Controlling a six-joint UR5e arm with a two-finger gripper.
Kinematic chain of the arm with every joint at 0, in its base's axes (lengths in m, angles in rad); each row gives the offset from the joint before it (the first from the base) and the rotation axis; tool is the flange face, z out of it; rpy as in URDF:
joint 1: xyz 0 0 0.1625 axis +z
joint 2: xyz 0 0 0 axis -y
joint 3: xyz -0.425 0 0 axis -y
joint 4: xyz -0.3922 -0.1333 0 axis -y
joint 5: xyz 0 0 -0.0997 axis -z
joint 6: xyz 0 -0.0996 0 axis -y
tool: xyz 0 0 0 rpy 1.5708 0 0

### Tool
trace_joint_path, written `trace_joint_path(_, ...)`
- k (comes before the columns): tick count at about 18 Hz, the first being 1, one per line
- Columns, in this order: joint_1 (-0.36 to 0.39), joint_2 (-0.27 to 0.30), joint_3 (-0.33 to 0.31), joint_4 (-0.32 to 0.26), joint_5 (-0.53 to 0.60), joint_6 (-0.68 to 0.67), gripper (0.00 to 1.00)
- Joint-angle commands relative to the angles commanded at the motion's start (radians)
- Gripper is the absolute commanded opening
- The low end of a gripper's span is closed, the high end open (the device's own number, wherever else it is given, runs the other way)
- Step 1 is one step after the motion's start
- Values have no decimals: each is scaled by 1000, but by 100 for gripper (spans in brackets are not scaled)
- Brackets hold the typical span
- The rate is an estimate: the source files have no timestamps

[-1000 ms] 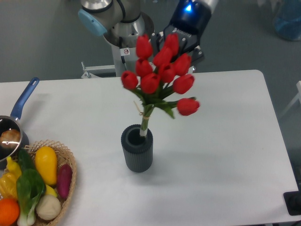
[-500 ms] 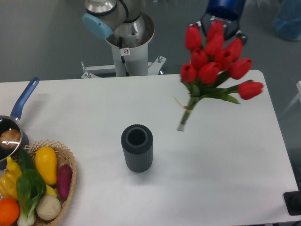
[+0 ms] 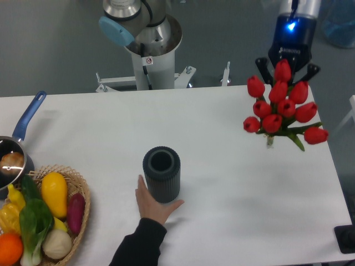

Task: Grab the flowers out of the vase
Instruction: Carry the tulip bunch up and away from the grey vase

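The flowers (image 3: 283, 108) had smooth, slightly waxy red buds and matt green leaves that looked like plastic or cloth, while the vase (image 3: 162, 174) was matt dark grey with vertical ribs. The table (image 3: 100, 127) was a smooth, faintly satin white top, and the saucepan (image 3: 12, 155) showed shiny steel with a glossy blue plastic-looking handle. The basket (image 3: 82, 194) was rough woven wicker holding smooth, glossy vegetables (image 3: 54, 194), and the gripper (image 3: 287, 62) looked black, hard and semi-gloss.
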Motion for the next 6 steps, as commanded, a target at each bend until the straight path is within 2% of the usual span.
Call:
trace_joint_path(2, -52, -28, 5, 0, 112, 8, 0)
trace_joint_path(6, -86, -90, 15, -2, 273, 8, 0)
